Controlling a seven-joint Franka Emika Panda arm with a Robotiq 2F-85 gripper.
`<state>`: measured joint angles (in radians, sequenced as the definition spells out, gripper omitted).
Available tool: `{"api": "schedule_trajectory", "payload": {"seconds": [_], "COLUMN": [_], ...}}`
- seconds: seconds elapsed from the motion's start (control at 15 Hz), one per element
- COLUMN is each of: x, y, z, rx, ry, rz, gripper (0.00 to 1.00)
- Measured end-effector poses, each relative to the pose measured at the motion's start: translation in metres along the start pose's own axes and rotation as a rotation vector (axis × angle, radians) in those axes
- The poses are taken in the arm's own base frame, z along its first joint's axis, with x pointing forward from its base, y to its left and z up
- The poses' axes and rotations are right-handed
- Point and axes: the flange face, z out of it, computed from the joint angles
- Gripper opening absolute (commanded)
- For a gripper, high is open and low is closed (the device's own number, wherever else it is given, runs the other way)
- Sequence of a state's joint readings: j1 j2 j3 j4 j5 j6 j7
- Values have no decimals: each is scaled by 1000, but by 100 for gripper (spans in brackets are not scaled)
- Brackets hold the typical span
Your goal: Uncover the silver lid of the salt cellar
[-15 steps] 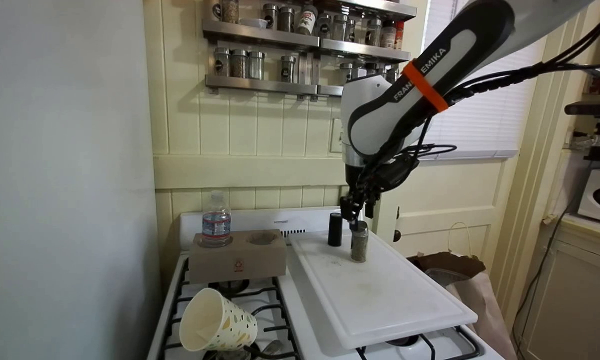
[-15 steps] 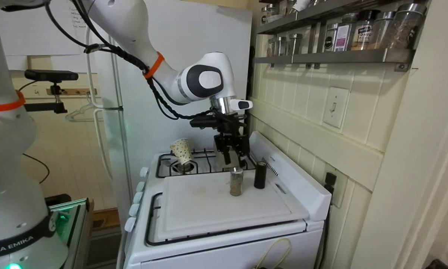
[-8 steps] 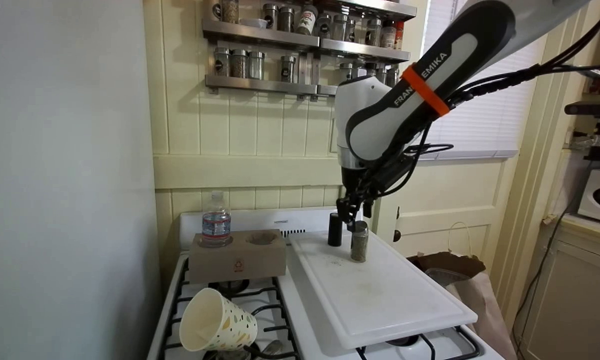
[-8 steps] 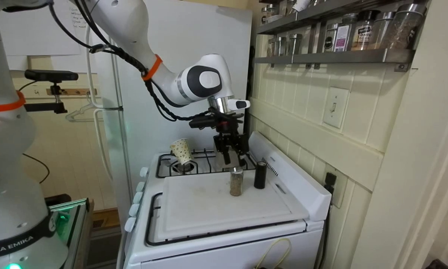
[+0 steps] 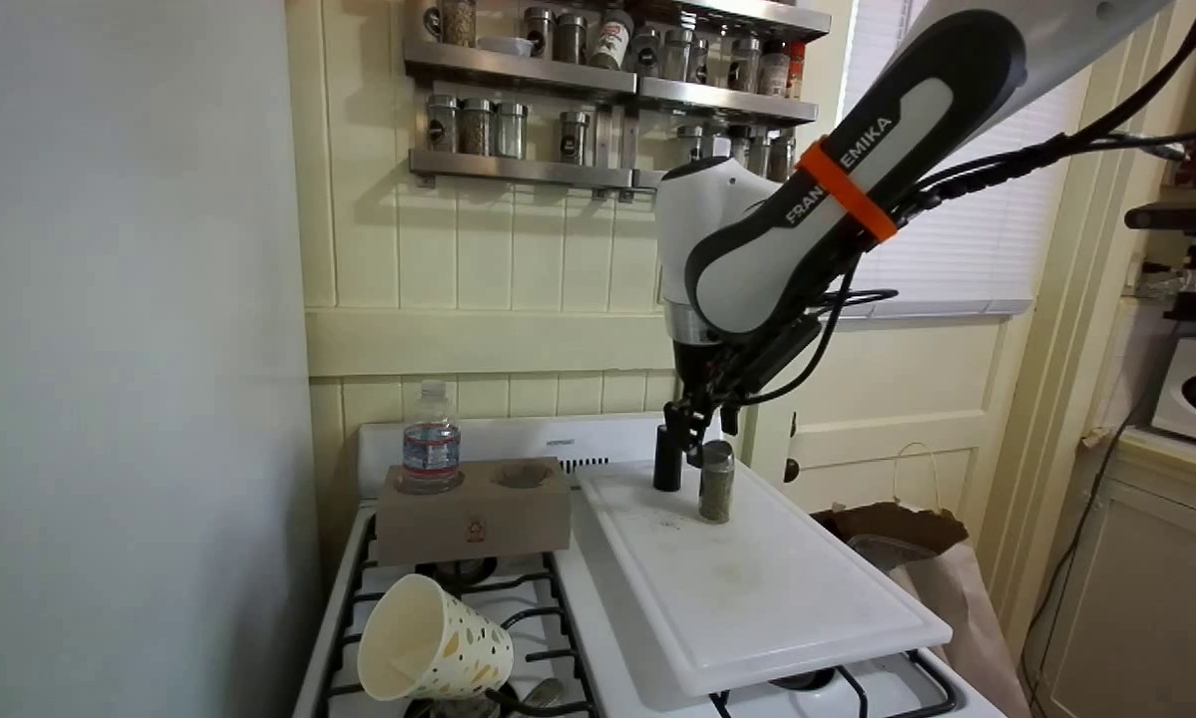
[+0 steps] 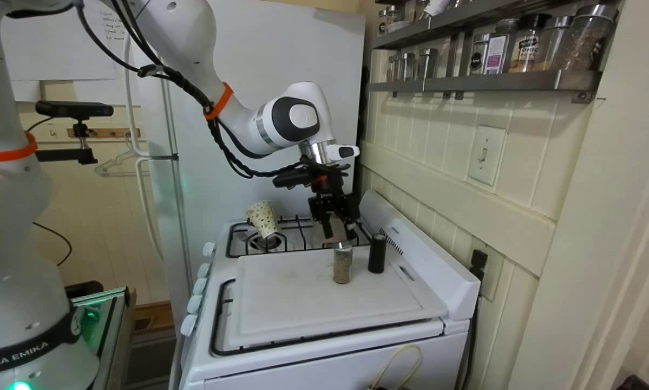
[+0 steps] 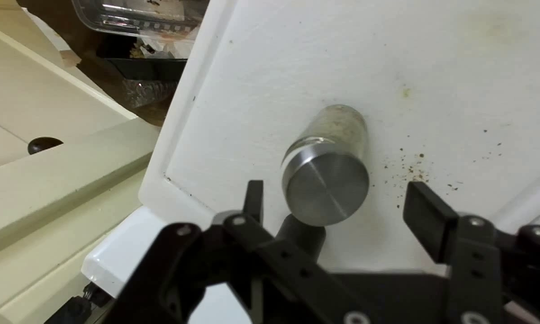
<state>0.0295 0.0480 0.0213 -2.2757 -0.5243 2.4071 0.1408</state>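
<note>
The salt cellar, a small see-through shaker (image 5: 716, 497) (image 6: 342, 266) (image 7: 345, 126), stands upright on the white board (image 5: 757, 588) in both exterior views. Its silver lid (image 7: 326, 189) sits on top, and the lid also shows in both exterior views (image 5: 719, 452) (image 6: 342, 246). My gripper (image 7: 335, 195) is open and empty. In the wrist view the lid appears between the two fingers, nearer the left one, with gaps on both sides. In both exterior views the gripper (image 5: 712, 441) (image 6: 339, 236) is close above the shaker's top, a little off it and tilted.
A black shaker (image 5: 668, 464) (image 6: 377, 254) (image 7: 302, 234) stands close beside the salt cellar, partly behind a finger in the wrist view. The stove's back panel (image 6: 416, 249) rises behind. A cardboard holder with a bottle (image 5: 431, 439) and a tilted paper cup (image 5: 438, 638) are on the burners.
My gripper has shifted slightly left and down in an exterior view, with the wrist and arm lowering and tilting more. The salt cellar and black shaker have not moved.
</note>
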Motion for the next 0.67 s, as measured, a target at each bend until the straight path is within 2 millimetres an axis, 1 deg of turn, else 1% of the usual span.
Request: {"api": "schedule_trajectory", "payload": {"seconds": [0.07,0.2,0.27,0.33,0.4,0.53,0.67], "x": [0,1,1,0,0,-1,-1], "y": [-2,-6,-7,-8,-8,-8,-8], "z": [1,3,4,5,6,8,9], "rx": [-2,-9,-14,-21,-29,-42,-51], "ry": [-2,-6,-9,-12,-16,-21,-22], "rz": [-2,-3,0,0,1,4,4], "gripper": [80,76,72,71,69,67,68]}}
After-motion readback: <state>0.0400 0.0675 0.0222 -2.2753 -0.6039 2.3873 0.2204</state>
